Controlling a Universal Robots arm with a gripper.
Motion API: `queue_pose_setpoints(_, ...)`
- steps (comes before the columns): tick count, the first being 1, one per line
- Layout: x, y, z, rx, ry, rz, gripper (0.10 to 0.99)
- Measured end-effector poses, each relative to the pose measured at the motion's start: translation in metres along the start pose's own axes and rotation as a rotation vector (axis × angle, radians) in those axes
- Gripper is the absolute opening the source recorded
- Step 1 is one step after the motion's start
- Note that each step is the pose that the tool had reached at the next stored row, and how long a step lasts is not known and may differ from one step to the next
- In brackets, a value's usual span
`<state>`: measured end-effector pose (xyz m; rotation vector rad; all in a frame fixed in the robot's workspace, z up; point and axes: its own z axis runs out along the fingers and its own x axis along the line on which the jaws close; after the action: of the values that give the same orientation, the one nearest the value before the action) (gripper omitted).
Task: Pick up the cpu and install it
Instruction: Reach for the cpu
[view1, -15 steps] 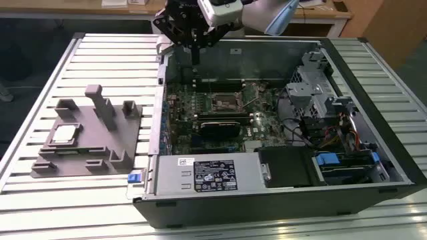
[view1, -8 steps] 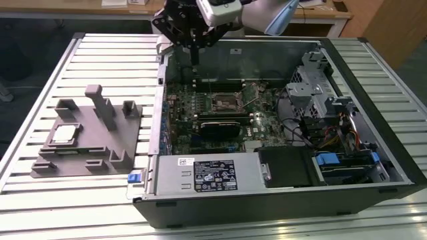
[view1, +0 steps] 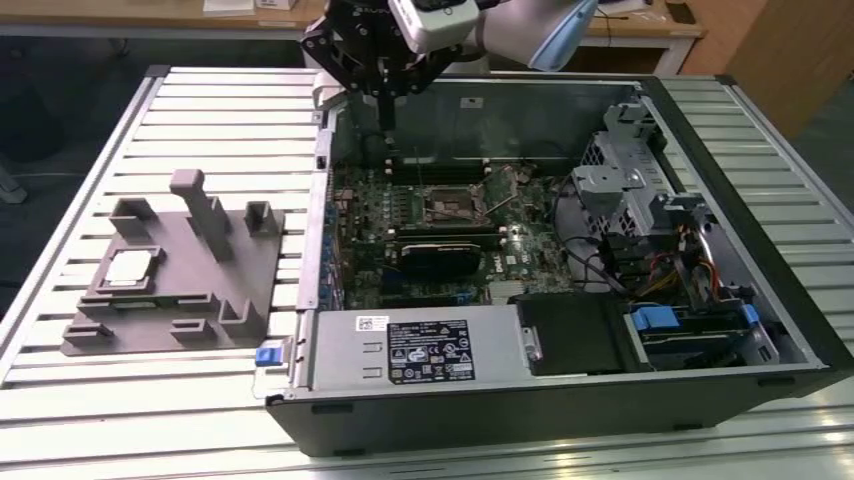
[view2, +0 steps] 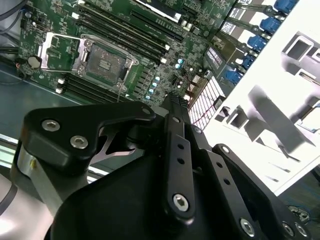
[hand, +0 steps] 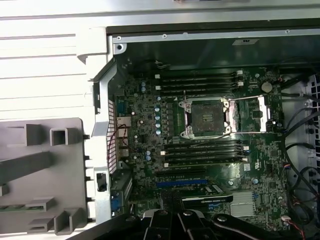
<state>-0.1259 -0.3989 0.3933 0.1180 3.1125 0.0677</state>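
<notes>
The end effector (view1: 387, 128) hangs pointing straight down, seemingly closed.

Exterior view overlooks the case (view1: 534, 425); both wrist views share its motherboard (hand: 270, 165) (view2: 165, 75).

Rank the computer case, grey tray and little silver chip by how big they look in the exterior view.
1. computer case, largest by far.
2. grey tray.
3. cpu, the silver chip on the tray, smallest.

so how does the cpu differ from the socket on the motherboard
The cpu is pale silver; the socket is dark. The cpu lies on the grey tray outside the case; the socket sits on the motherboard inside it. Both are square and lie flat.
</notes>
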Motion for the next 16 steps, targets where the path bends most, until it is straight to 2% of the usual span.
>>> queue_pose_setpoints(16, 0.0047, -0.0004, 0.0000, 0.000, 0.0000, 0.000, 0.106)
